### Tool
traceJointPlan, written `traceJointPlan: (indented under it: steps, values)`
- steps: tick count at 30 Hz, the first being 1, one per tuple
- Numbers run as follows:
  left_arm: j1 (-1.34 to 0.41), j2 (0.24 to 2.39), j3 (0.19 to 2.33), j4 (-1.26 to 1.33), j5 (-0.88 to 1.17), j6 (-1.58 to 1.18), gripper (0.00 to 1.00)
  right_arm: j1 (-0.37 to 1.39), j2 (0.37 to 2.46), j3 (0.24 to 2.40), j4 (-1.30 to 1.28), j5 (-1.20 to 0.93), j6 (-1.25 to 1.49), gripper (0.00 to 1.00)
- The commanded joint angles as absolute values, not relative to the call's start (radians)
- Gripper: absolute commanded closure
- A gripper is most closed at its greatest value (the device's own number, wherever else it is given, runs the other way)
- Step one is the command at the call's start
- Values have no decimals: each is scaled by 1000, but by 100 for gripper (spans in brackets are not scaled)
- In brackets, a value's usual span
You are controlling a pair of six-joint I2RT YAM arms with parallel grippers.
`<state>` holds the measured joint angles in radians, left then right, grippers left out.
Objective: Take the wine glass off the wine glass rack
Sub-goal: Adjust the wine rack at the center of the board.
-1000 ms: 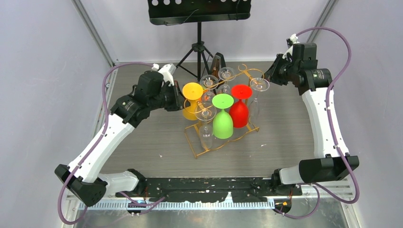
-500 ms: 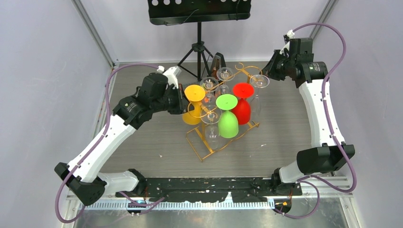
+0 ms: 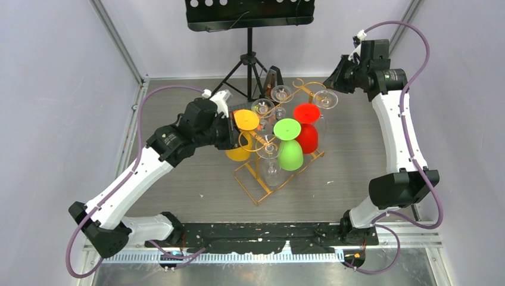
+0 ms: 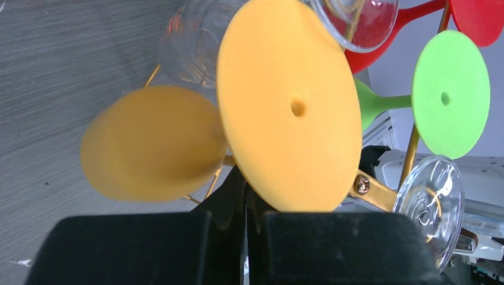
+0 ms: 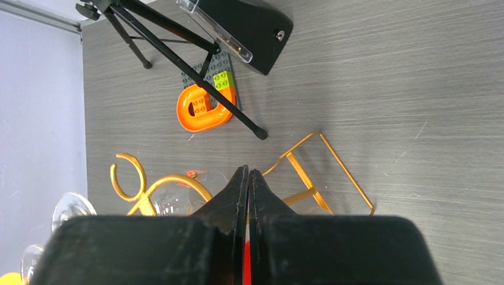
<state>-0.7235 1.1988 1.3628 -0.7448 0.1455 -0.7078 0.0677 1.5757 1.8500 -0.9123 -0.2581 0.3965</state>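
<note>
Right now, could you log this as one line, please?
left gripper: shut beside yellow glass, hold unclear | right gripper: shut, empty | wine glass rack: loaded

The left arm and right arm are showing white shells between chunky black joint housings. A purple cable is looping along each. The left gripper and right gripper are ending in black, tapering fingers.

music stand — rear centre | orange ring brick — on dark baseplate, under tripod leg

Pale lilac walls, grey wood-grain tabletop, black tripod music stand
</note>
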Motion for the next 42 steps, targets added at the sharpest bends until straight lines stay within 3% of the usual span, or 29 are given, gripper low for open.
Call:
traceJointPlan:
  steps: [1,16,23,35,42]
  values:
    - [-759,1167,1356,-662,142,-740,100,79,1598,1924,-897,-312,415,95]
    - [-810,1132,1325,-665,64,-770,100,84,1648,1971,-909,-296,412,94]
    - [-810,1113,1328,-705,13,-749,99,78,1632,2017,-931,-240,411,86]
    - [-810,1086,1335,-771,-56,-703,75,36,1520,2004,-961,-193,407,47]
    - [-810,1049,1328,-821,-121,-668,59,14,1375,1898,-945,-151,413,33]
